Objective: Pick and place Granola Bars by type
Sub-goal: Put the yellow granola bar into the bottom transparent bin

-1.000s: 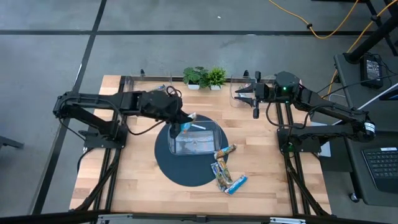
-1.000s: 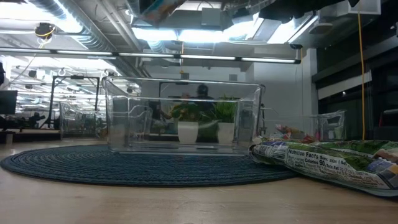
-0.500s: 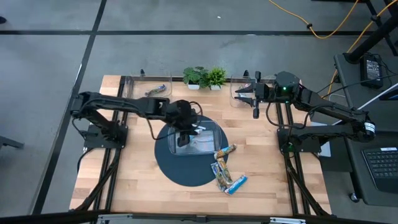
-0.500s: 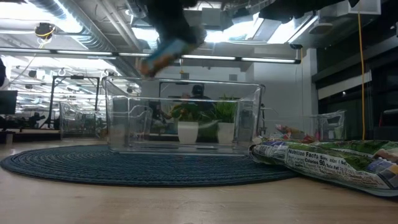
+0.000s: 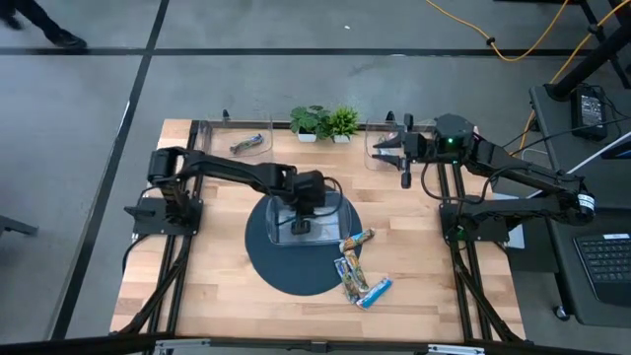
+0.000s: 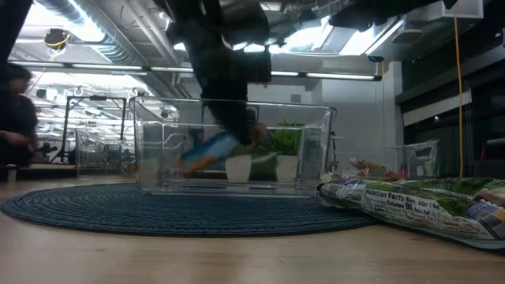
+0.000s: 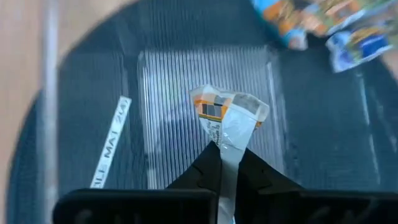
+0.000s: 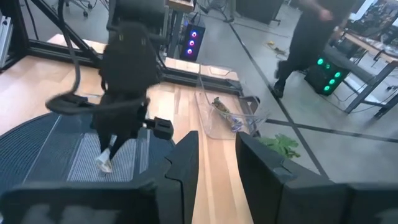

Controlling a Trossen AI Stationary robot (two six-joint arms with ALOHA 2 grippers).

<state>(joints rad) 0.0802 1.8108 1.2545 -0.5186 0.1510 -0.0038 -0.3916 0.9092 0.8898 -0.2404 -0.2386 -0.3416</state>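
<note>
My left gripper (image 5: 301, 225) is lowered into the clear bin (image 5: 347, 212) that stands on the round dark mat (image 5: 266, 266), and it is shut on a blue granola bar (image 6: 207, 150). In the left wrist view the bar shows its silver seam side (image 7: 230, 115). Four more bars lie flat at the mat's right edge: an orange-brown one (image 5: 356, 241), two others and a blue one (image 5: 375, 292). My right gripper (image 5: 386, 150) waits open at the far right, beside a clear bin (image 5: 375, 158). My left gripper pinches the bar between its two fingers (image 7: 205, 168) at one end (image 7: 227, 149). The fingers come from above, pointing down. The rest of the bar sticks out below the fingertips, tilted, inside the bin and clear of its floor (image 6: 207, 150).
A third clear bin at the far left (image 5: 242, 133) holds bars (image 5: 246, 145). Two small potted plants (image 5: 325, 123) stand at the far edge between the bins. A white label strip (image 7: 112, 143) lies on the centre bin's floor. A person stands in the room behind (image 6: 20, 110).
My left gripper has travelled from the centre bin's far-left corner toward the right and then down into the bin, carrying the blue bar with it; the bar was above the rim and now hangs inside the walls. The right arm has kept still.
</note>
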